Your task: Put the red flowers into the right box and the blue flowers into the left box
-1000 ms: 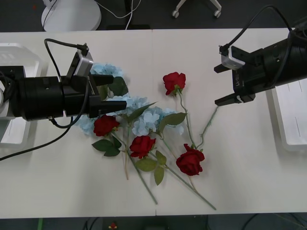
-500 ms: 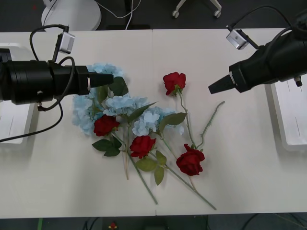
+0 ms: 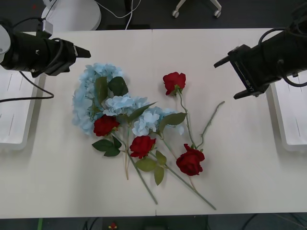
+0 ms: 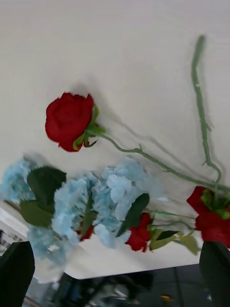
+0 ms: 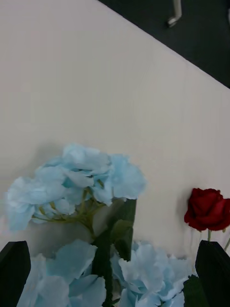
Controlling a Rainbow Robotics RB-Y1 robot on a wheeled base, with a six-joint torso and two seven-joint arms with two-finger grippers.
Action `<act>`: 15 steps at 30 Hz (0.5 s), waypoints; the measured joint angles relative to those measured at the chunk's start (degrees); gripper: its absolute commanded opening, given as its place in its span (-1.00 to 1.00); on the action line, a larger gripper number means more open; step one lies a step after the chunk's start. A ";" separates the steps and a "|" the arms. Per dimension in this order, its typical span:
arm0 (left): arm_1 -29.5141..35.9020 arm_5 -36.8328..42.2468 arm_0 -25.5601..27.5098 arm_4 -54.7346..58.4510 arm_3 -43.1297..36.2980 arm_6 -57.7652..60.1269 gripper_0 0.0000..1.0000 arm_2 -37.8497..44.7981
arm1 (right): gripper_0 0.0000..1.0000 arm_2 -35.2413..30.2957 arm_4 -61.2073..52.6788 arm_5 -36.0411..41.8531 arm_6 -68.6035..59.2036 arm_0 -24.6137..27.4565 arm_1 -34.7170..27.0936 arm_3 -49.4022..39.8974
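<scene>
The red flowers (image 3: 144, 146) lie loose in the middle of the white bench (image 3: 201, 57), four roses with their long stems crossing: one bloom sits apart toward 12 o'clock of the heap, two lie close together at its centre, and the fourth rests toward 4 o'clock, its stem running out toward the right gripper. The blue flowers (image 3: 96, 96) curl in an arc from 10 o'clock round to the centre of the heap, their broad leaves overlapping the nearest rose, so the two colours are tangled and will likely need separating one stem at a time. None of them is in a tray yet, so the sorting looks not yet begun. The left box (image 3: 14, 110) sits at the bench's 9 o'clock edge and the right box (image 3: 292, 115) at the 3 o'clock edge, each well apart from the heap, which leaves room to carry each colour outward to its own side. The left gripper (image 3: 84, 50) hovers at about 10 o'clock, just beyond the blue clusters, its jaws spread and holding nothing. The right gripper (image 3: 230, 76) hangs at about 2 o'clock, near the free stem end of one rose, jaws likewise parted and empty, seemingly placed to take a red stem.
</scene>
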 measured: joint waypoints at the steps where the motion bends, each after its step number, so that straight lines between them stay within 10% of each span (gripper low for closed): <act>1: -0.05 0.47 -0.75 -1.56 1.09 0.01 1.00 0.00 | 1.00 0.18 0.82 0.20 -4.61 -0.01 0.02 -0.32; 7: -2.16 1.64 -1.76 -7.67 4.16 4.91 1.00 -0.10 | 1.00 1.30 6.47 2.75 -29.26 -0.02 1.24 -0.65; 15: -4.06 1.65 -1.77 -12.79 4.55 39.73 1.00 -4.52 | 1.00 3.83 16.07 3.60 -56.35 -0.02 7.99 -0.65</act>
